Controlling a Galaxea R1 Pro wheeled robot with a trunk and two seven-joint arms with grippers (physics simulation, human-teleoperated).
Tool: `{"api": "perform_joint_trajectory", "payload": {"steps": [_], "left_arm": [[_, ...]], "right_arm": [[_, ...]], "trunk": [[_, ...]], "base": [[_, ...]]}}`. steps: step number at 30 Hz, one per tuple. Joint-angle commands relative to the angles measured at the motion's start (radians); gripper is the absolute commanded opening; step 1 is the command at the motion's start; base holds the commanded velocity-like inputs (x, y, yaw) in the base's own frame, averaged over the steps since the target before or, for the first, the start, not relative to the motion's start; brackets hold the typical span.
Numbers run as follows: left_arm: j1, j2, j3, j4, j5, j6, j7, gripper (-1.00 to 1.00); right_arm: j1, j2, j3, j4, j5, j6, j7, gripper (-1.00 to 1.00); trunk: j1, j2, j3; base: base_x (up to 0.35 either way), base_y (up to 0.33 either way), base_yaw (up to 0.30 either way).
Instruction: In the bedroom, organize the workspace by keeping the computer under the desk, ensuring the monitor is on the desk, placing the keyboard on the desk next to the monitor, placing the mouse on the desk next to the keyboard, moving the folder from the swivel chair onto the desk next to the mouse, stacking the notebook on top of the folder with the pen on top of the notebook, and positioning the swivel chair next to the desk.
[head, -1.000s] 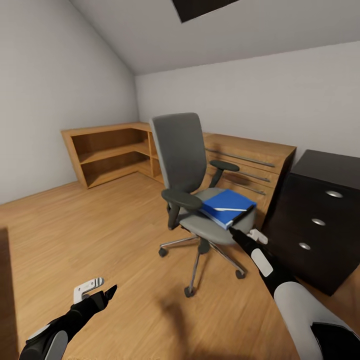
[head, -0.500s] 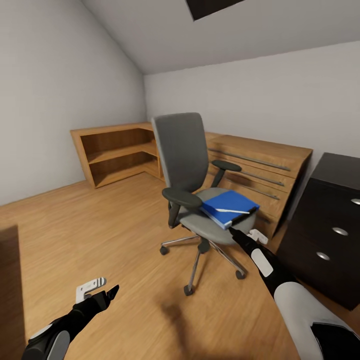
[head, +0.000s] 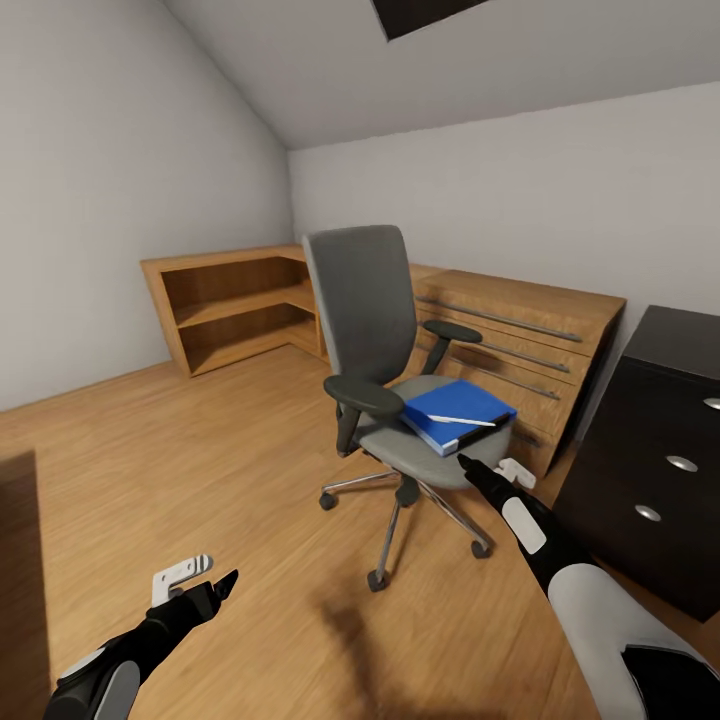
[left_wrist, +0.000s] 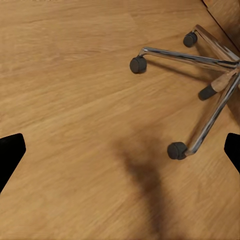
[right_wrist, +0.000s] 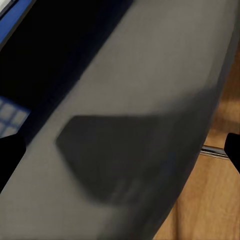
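Observation:
The swivel chair (head: 372, 330) stands mid-room on the wood floor, its grey back upright. On its seat lies the blue folder (head: 452, 408), and the thin white pen (head: 462, 421) rests across the folder. My right gripper (head: 466, 464) hovers at the seat's front edge, just below the folder, open. In the right wrist view the gripper (right_wrist: 120, 150) is close over the grey seat (right_wrist: 150, 75), with a corner of the folder (right_wrist: 12, 12) beyond. My left gripper (head: 226, 580) hangs low over the floor, open (left_wrist: 120, 150), facing the chair's chrome base (left_wrist: 190, 55). The desk's black drawer pedestal (head: 620, 420) stands right of the chair.
A light-wood chest with bar handles (head: 520, 325) sits behind the chair against the wall. A low open wooden shelf unit (head: 230, 300) fills the far left corner. A dark brown furniture edge (head: 15, 580) shows at the near left. Open wood floor (head: 200, 450) lies left of the chair.
The camera swung left during the first half second, shifting the background right in the picture, then held still. Both grippers keep their places relative to the chair.

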Motion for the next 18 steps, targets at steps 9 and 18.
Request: {"api": "perform_joint_trajectory", "payload": {"steps": [9,18], "left_arm": [[-0.001,0.0,0.002,-0.001,0.003,0.007,-0.002,1.0],[-0.001,0.0,0.002,0.0,0.003,0.007,-0.002,1.0]], "right_arm": [[0.0,0.0,-0.005,-0.001,-0.005,0.004,0.004,1.0],[0.0,0.0,-0.005,0.0,-0.005,0.001,0.004,1.0]], "trunk": [[0.0,0.0,-0.001],[0.0,0.0,-0.001]], "base": [[-0.158,0.0,0.0],[-0.018,0.0,0.0]]}}
